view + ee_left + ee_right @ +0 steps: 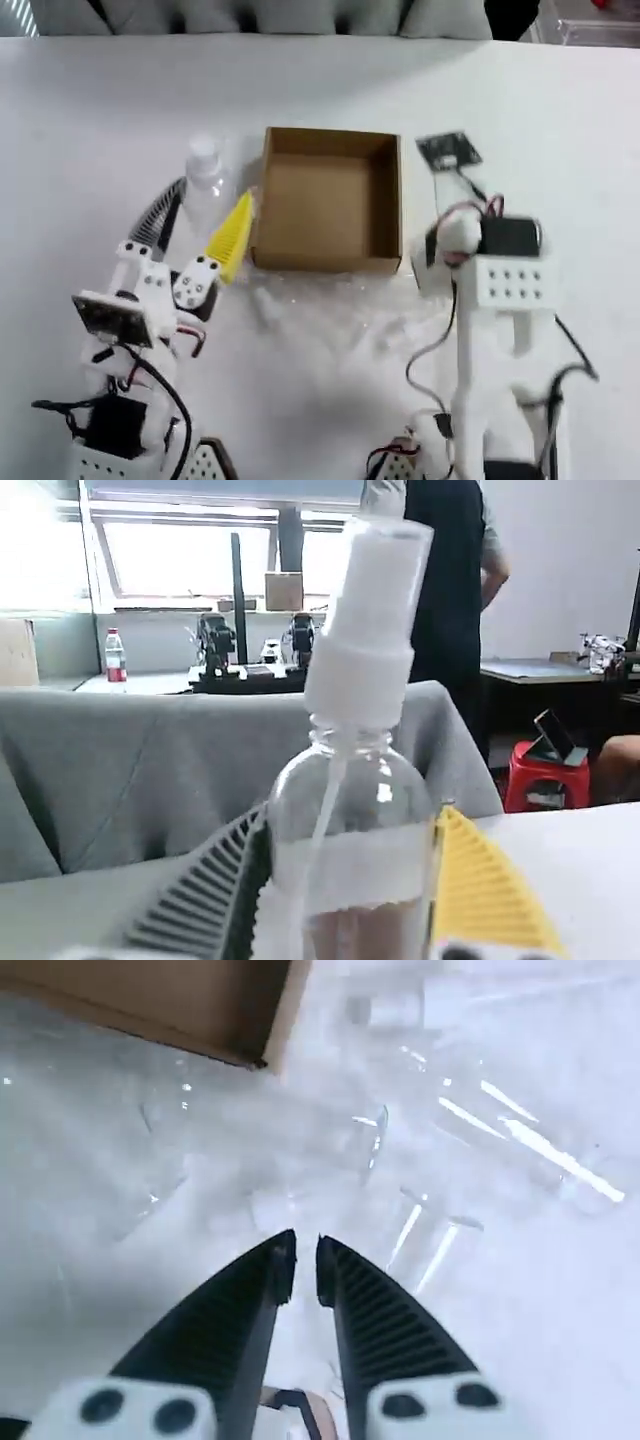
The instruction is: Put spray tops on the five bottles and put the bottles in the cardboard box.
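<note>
Upright, capped bottle (350, 820) — inside left gripper (212, 200), beside box (326, 206)

Left claw (212, 203) clamped around bottle (350, 810); right claw (305, 1260) closed, pointing down.

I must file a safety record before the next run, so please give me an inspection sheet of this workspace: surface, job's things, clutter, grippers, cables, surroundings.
Surface: white table, no spill seen.
Job's things: open brown cardboard box, nothing inside; clear plastic bottle with a white spray top, held beside the box; clear bottles lying in front of the box, number unclear.
Clutter: nothing seen.
Grippers: left gripper, grey and yellow fingers closed on the spray-topped bottle; right gripper, black fingers nearly together, holding nothing, over the lying bottles.
Cables: black cables at the left arm; red and black wires on the right arm.
Surroundings: grey upholstery behind the table; red stool.
</note>
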